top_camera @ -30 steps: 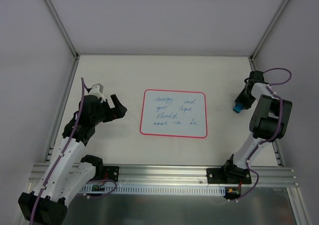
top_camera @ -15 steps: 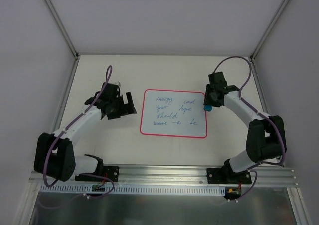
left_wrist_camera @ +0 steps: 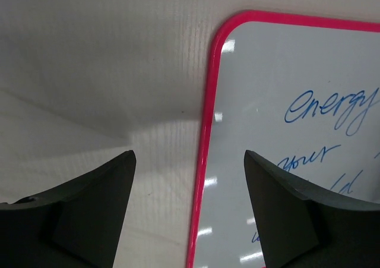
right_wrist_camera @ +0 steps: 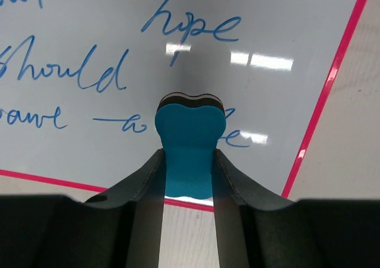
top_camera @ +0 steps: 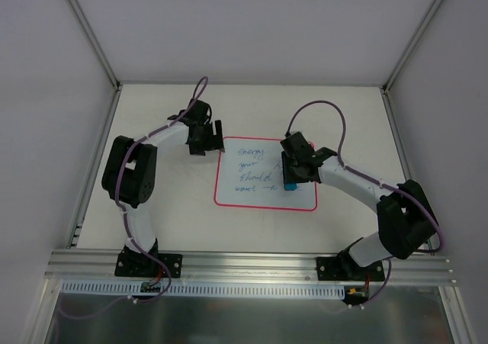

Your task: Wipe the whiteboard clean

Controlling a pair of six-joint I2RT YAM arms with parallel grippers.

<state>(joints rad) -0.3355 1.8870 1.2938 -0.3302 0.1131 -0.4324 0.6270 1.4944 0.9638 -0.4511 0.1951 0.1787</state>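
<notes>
The whiteboard lies flat mid-table, red-pink border, blue handwriting on it. It also shows in the left wrist view and the right wrist view. My right gripper is shut on a blue eraser, held over the board's lower right part, near the words at the bottom; the eraser shows blue in the top view. My left gripper is open and empty, its jaws straddling the board's upper left edge.
The pale table is walled by white panels with metal frame posts. An aluminium rail with both arm bases runs along the near edge.
My right gripper has carried the eraser from the far right onto the board's lower right part. My left gripper has swung from the left up to the board's upper left corner.
</notes>
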